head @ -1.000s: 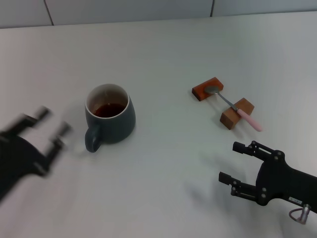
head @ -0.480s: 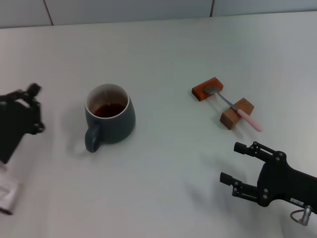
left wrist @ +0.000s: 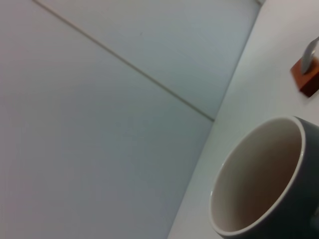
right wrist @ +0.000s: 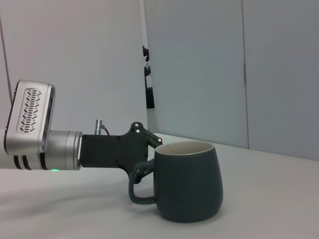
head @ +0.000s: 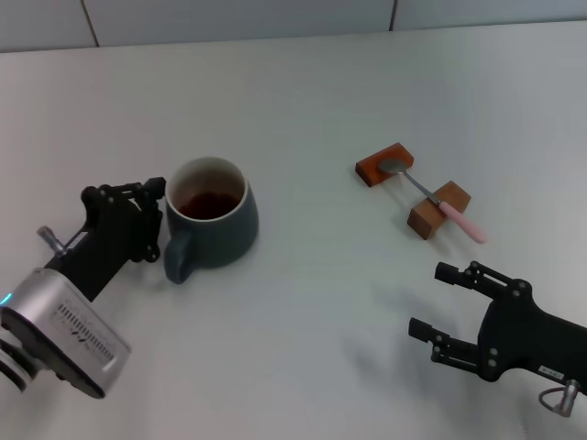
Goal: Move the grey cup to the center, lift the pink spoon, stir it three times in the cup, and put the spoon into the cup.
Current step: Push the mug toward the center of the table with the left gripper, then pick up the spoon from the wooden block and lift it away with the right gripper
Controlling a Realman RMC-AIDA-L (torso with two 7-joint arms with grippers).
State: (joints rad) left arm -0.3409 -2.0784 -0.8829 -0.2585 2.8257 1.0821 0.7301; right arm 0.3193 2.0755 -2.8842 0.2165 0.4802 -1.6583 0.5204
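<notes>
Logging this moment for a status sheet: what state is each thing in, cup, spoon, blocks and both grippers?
grey cup: upright on the table, dark liquid inside, handle toward the left gripper.
pink spoon: lying across the two wooden blocks, untouched.
left gripper: at the cup's handle, fingers open.
right gripper: open, apart from the spoon, holding nothing.

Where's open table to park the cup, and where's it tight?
Bare table lies between the grey cup and the two wooden blocks carrying the pink spoon; also the whole far strip behind them. It is tight at the cup's handle, where the left gripper sits, and near the right gripper, which is open.
</notes>
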